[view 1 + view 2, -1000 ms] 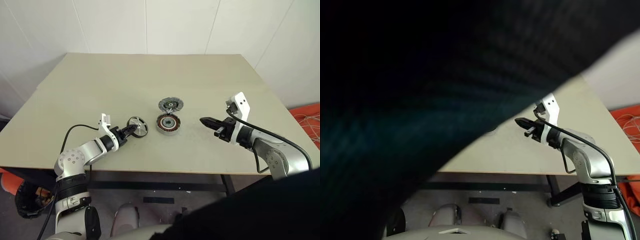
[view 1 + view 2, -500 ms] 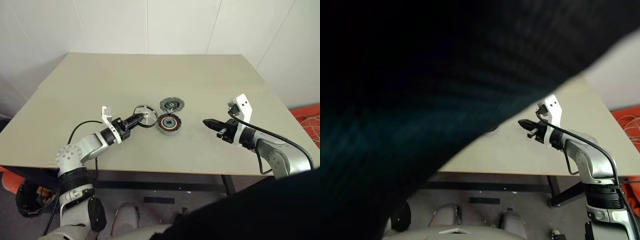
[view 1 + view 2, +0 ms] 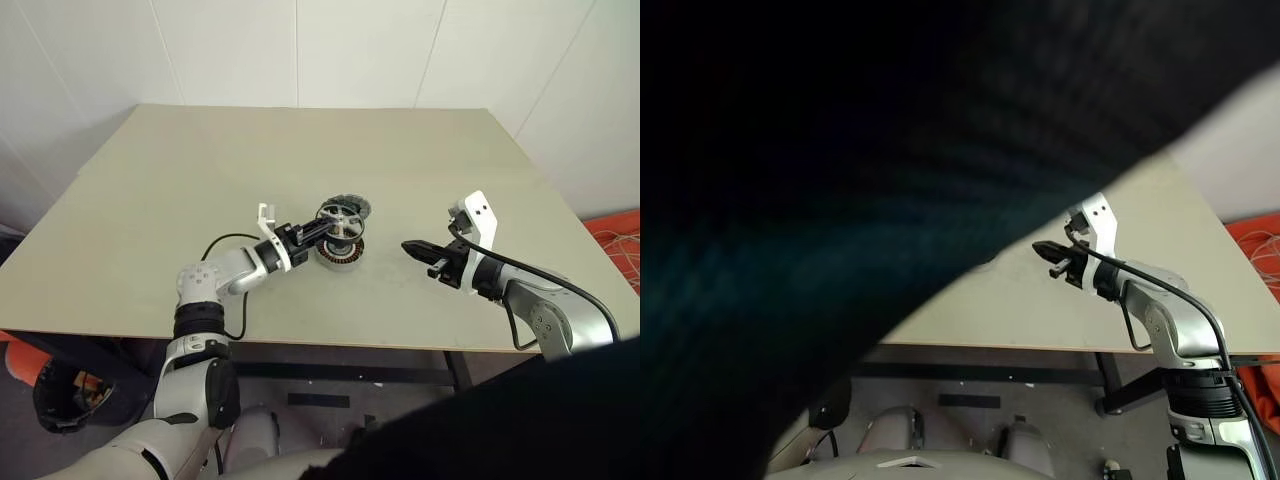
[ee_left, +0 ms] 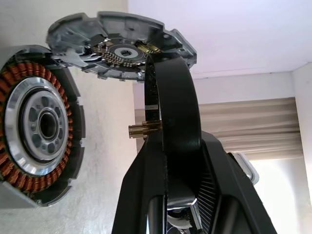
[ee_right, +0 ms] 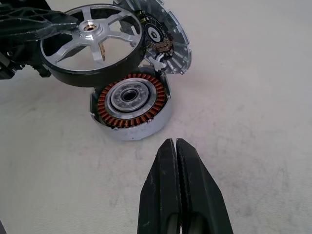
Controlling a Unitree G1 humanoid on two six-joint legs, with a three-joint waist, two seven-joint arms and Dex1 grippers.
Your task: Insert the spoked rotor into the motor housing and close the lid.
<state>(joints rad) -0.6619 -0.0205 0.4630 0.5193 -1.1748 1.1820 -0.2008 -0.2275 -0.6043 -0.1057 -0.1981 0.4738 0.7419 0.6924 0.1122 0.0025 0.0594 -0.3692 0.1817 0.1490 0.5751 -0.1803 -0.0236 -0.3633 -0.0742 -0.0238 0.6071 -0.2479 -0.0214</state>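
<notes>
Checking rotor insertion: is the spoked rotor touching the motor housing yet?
Cannot tell. In the right wrist view the spoked rotor overlaps the motor housing edge, showing neither contact nor gap.

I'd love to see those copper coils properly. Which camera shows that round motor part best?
The right wrist view: the motor housing faces it, mostly unobstructed. The left wrist view cuts it off at the edge; the left eye view shows it small.

a beige table point(image 3: 200, 170) stands against white panelled walls point(image 3: 300, 50), grey floor point(image 3: 400, 395) beneath.
</notes>
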